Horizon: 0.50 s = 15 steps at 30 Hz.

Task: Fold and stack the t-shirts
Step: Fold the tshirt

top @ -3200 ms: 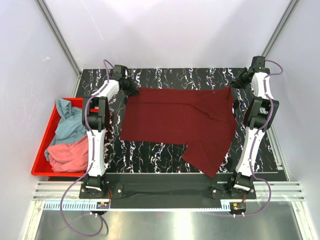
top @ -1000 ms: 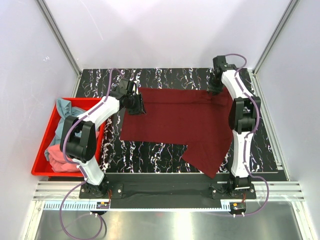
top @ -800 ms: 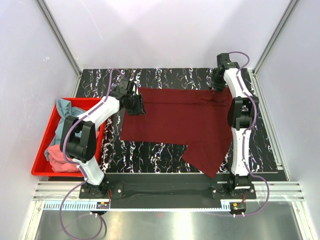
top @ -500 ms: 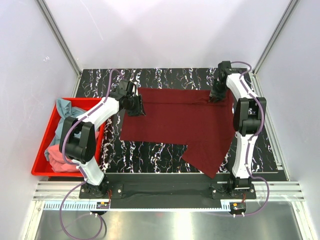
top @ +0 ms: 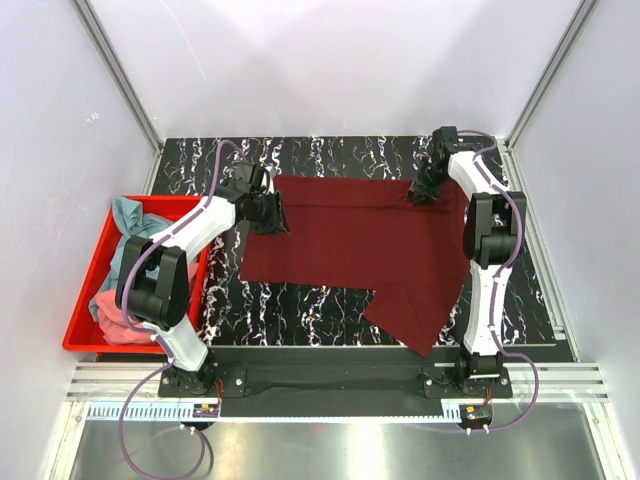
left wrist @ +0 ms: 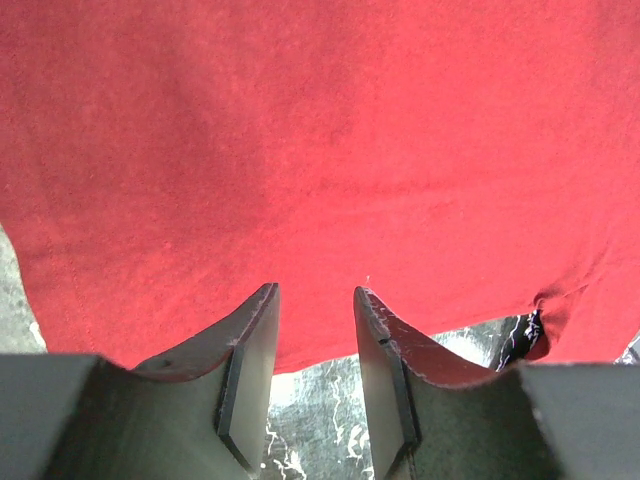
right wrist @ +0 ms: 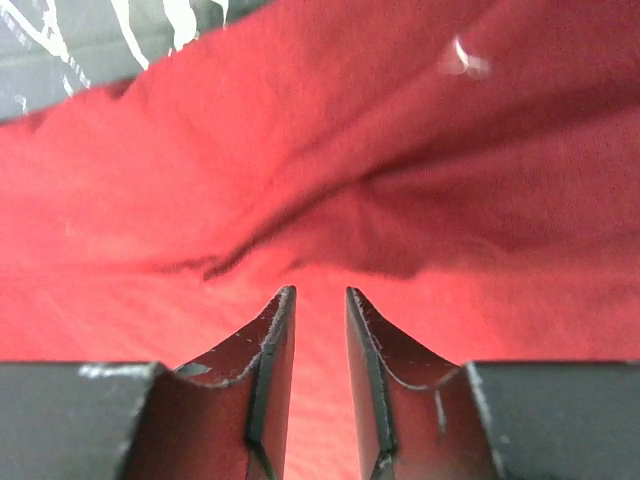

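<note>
The dark maroon t-shirt [top: 360, 240] lies spread flat on the black marbled table [top: 320, 305], with one part reaching toward the near right. My left gripper [top: 268, 212] is open over the shirt's left edge. In the left wrist view it [left wrist: 315, 300] straddles the shirt's hem [left wrist: 320, 150], with bare table between the fingers. My right gripper [top: 420, 190] is at the shirt's far right corner. In the right wrist view it [right wrist: 318, 295] is slightly open just above a crease in the cloth [right wrist: 330, 200] and holds nothing. The teal-blue shirt [top: 135, 245] and coral pink shirt [top: 130, 305] lie crumpled in the bin.
A red plastic bin [top: 100, 345] stands off the table's left edge beside the left arm. White walls with metal frame posts close in the back and sides. A metal rail runs along the near edge by the arm bases.
Both grippers have come in from the far outer corners onto the maroon shirt: the left down to its left edge, the right leftward onto its far right corner. The shirt has not moved except for its far right part, which has shifted.
</note>
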Motion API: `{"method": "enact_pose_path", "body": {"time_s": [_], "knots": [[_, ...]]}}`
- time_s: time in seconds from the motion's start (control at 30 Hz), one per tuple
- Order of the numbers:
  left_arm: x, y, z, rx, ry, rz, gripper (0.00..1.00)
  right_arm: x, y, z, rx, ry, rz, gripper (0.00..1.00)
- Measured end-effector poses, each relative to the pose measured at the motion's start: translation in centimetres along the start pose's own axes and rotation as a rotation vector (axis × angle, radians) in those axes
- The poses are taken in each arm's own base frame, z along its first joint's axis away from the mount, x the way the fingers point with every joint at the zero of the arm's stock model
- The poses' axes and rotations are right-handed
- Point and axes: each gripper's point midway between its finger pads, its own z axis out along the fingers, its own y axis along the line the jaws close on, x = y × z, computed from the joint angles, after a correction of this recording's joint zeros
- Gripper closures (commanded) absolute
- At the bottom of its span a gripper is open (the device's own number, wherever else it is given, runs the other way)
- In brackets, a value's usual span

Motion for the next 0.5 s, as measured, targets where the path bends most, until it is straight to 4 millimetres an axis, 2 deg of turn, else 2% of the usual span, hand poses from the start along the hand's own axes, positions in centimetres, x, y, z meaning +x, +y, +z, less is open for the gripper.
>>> {"method": "enact_pose_path", "body": {"time_s": [0.13,0.5], "knots": [[0.0,0.5,-0.2,-0.003,-0.003,-0.010,0.59,0.2,-0.3,1.2,0.008,0.014,0.016,0.62],[-0.4,1.4,-0.4,-0.002,-0.007,-0.035,0.60,0.5,-0.7,1.9,0.021,0.030,0.021,0.60]]}}
